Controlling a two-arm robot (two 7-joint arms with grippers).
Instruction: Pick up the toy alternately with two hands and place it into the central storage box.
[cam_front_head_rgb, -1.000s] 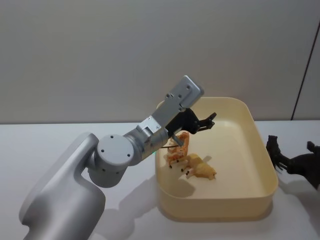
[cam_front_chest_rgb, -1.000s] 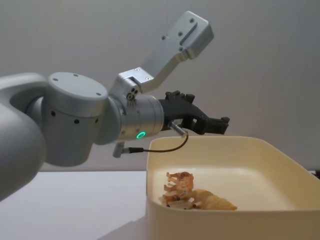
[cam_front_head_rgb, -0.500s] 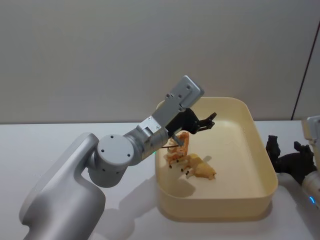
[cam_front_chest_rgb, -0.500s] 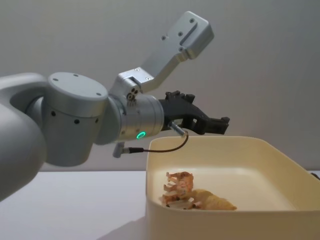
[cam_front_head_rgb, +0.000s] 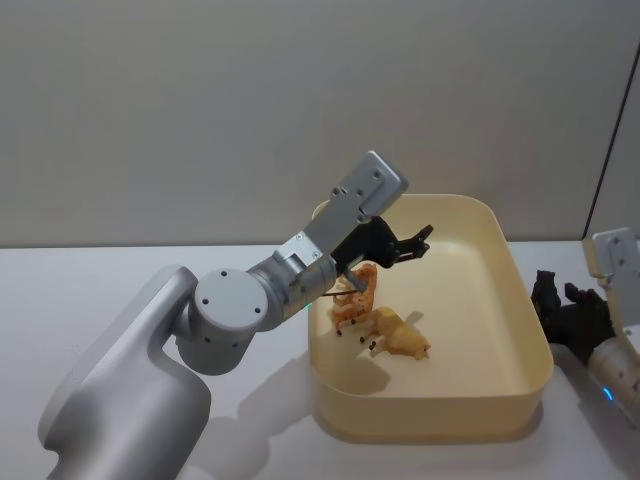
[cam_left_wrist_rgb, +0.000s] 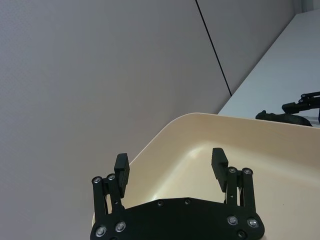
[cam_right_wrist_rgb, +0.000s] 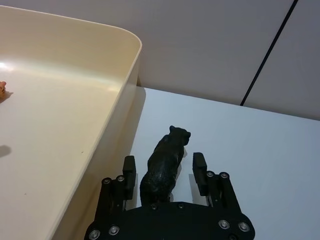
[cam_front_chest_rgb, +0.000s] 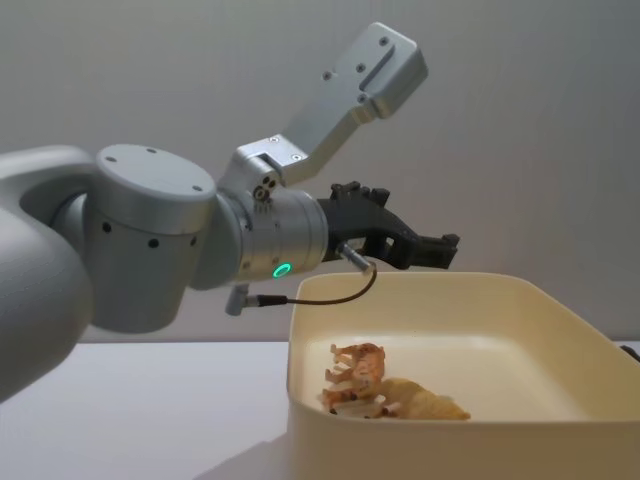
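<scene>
1. The box (cam_front_head_rgb: 530, 400), a cream tub on the white tabletop (cam_front_head_rgb: 100, 280), is the landmark. Two pale orange toy animals (cam_front_head_rgb: 385, 325) lie on its floor, toward its left wall.
2. The left hand (cam_front_head_rgb: 412, 246) hangs above the box's far-left part, over those toys, fingers spread and holding nothing.
3. The right hand (cam_right_wrist_rgb: 165, 172) is just outside the box's right wall, low over the tabletop. Its fingers stand apart on either side of a black toy (cam_right_wrist_rgb: 164, 162), a bear-like figure standing on all fours; they have not closed on it.
4. My reading: the step in hand is the right hand's grasp on the black toy, with the lift into the box to follow.
5. Risks from here:
 - The toy looks long and low, so an off-centre squeeze could twist it out of the fingers.
 - The toy stands near the box wall; a low carry could knock it on the rim and drop it outside.
 - The left hand sits over the box, so a wide swing by the right arm might crowd it.
</scene>
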